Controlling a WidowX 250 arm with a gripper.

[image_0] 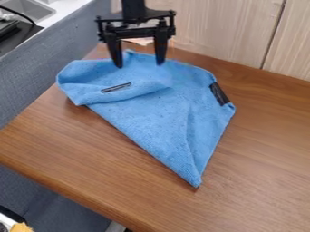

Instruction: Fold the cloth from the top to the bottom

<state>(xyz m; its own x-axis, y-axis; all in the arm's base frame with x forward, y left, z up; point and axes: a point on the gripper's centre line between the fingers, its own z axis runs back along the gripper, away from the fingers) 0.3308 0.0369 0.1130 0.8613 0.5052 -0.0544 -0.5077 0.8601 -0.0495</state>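
Note:
The gripper [140, 62] hangs down from the top edge of the camera view, over the upper part of the blue cloth, with its two fingers spread wide apart and nothing held between them. On the wooden table lies the blue cloth [154, 115], crumpled and partly folded. Its upper left part is doubled over in a loose flap that carries a small dark label. One corner points down toward the lower right. A black patch sits at the cloth's right edge. Whether the fingertips touch the cloth, I cannot tell.
The wooden table [260, 158] has its left edge running down past the cloth's left side. A pale wood panel wall [224, 31] stands behind. At the upper left are a grey sink [27, 8] and a dark object beside it.

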